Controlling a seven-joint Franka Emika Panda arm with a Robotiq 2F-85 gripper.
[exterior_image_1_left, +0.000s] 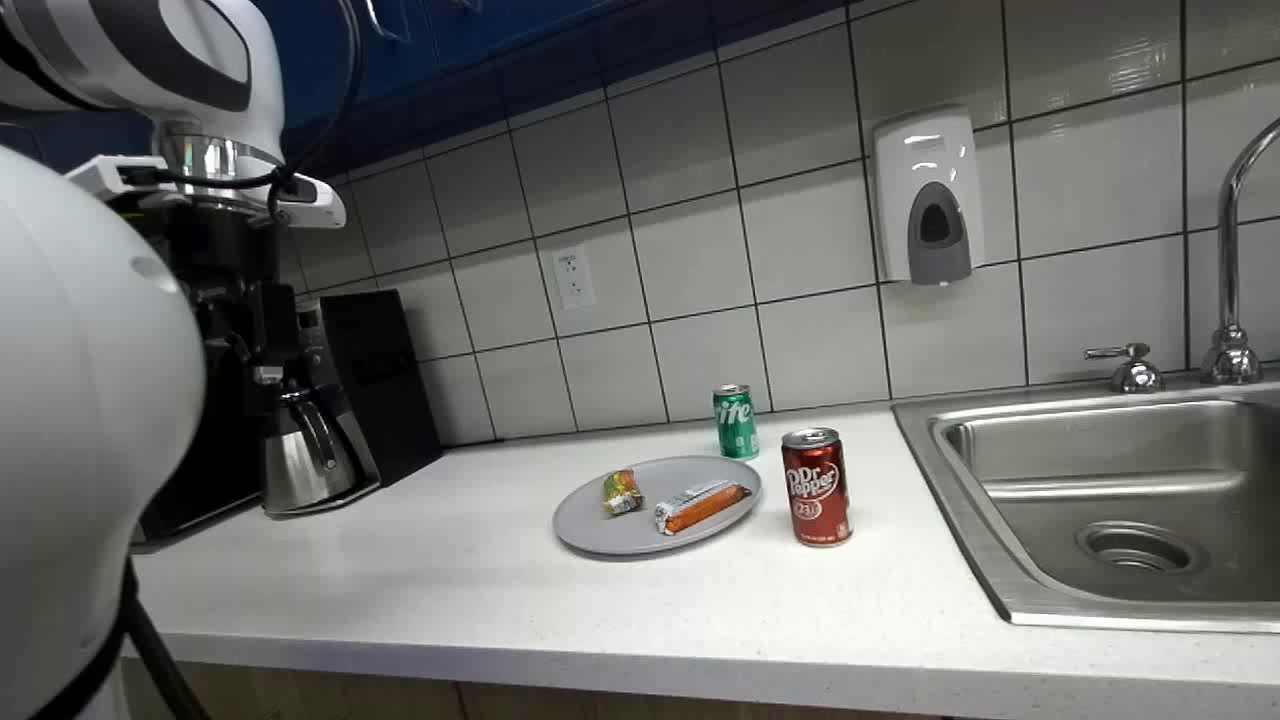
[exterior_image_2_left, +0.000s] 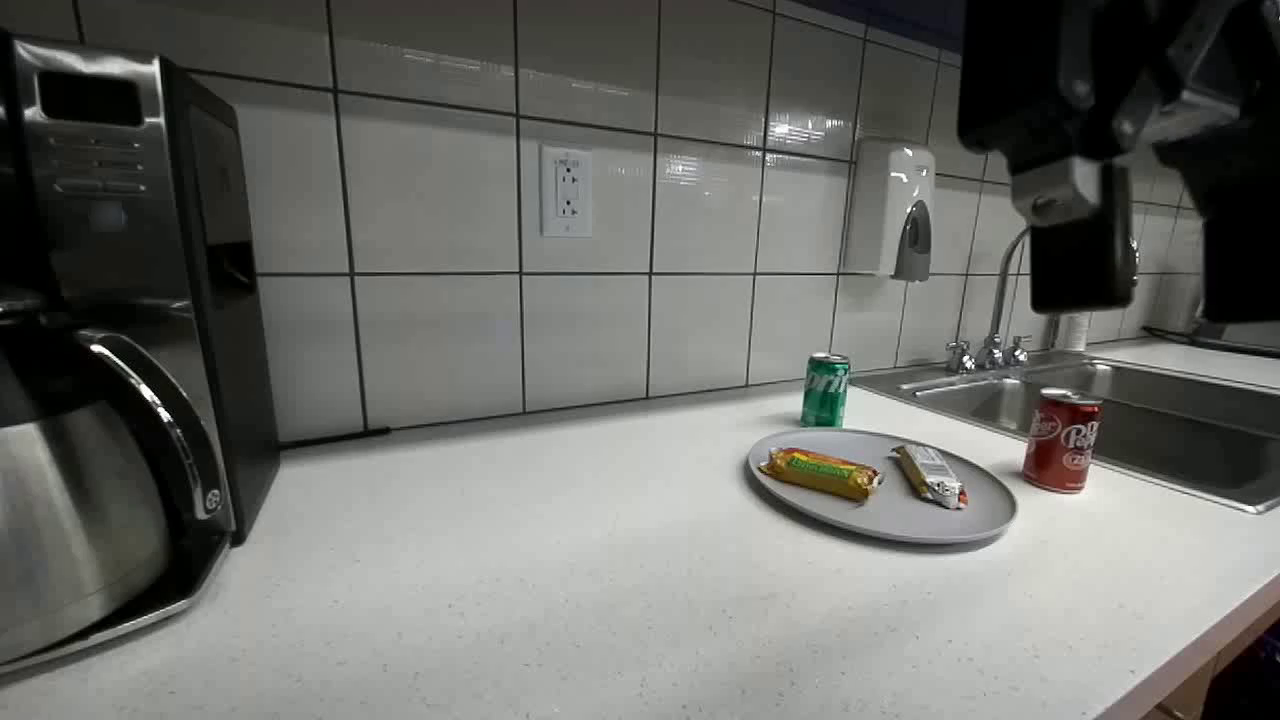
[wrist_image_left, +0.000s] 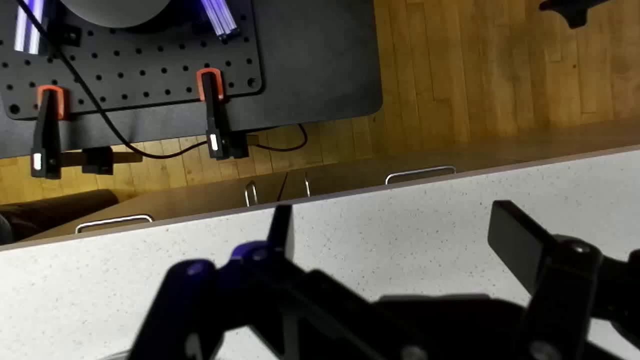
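The gripper (wrist_image_left: 392, 232) hangs wide here, nothing in it, above the white counter (wrist_image_left: 100, 290). The yellow-wrapped bar (exterior_image_2_left: 822, 473) — likely light, slick, crushable — looks best taken gently across its middle; it lies on the grey plate (exterior_image_2_left: 880, 520), lower than the gripper and well apart. Beyond stand the green can (exterior_image_2_left: 826, 390) and red can (exterior_image_2_left: 1062, 440).
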